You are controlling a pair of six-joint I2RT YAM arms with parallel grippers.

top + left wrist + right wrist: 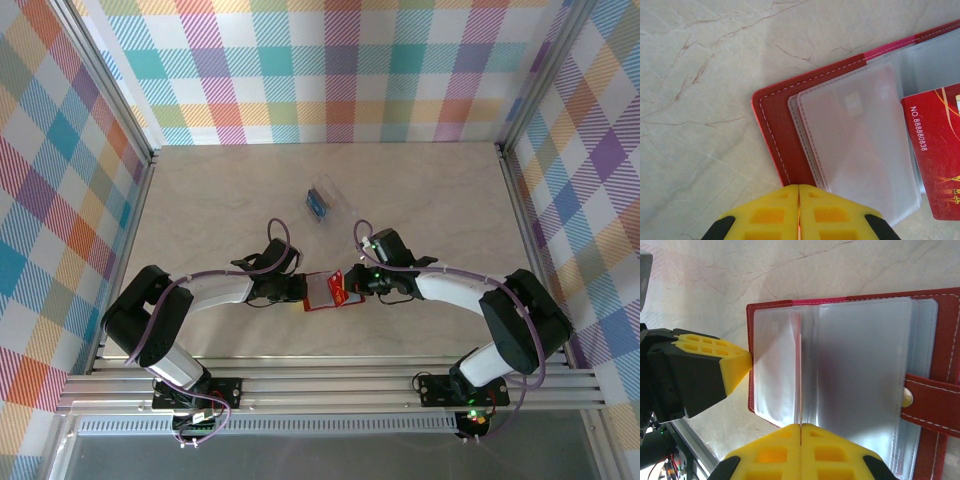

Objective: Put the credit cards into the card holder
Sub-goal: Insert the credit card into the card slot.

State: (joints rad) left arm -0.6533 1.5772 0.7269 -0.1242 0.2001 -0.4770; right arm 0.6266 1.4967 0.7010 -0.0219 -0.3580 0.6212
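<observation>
Red leather-like folding card holder (775, 130): closed left hand (798, 187) apparently pinching its edge. Red plastic credit card (935, 165): we are feeding it at a slant, right hand (801, 426) clamped on it.

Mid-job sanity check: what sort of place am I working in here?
Probably a purpose-built robot test booth: bright checked wall panels enclose a marbled tabletop, and metal rails run along its near edge.
</observation>
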